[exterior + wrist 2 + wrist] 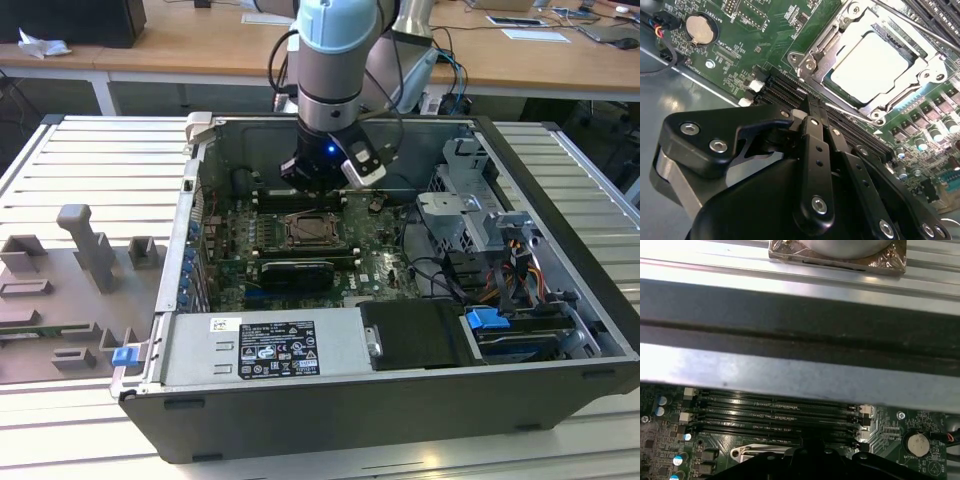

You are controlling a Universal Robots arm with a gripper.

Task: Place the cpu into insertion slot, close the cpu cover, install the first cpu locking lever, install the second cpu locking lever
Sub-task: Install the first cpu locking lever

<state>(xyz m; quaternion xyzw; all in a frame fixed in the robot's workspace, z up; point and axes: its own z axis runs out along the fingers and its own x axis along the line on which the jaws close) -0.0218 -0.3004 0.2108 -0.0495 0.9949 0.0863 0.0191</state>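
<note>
Inside the open computer case [300, 420] I see my gripper [815, 107] with fingers together and holding nothing, just above the memory slots [775, 415], cpu [870, 67] seated in the insertion slot [832, 80], cpu cover [927, 75] closed around it.

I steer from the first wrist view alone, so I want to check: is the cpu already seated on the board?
Observer: Yes. In the second wrist view the cpu lies flat inside its socket, pale top upward.
Operator: And the cover, is it down?
Observer: It is down. The cover lies flat around the cpu, and its cut-out shows the chip's top.
Operator: Where is the pincer compared with it?
Observer: The pincer is over the memory slots, beside one corner of the cover and apart from the cpu.
</note>
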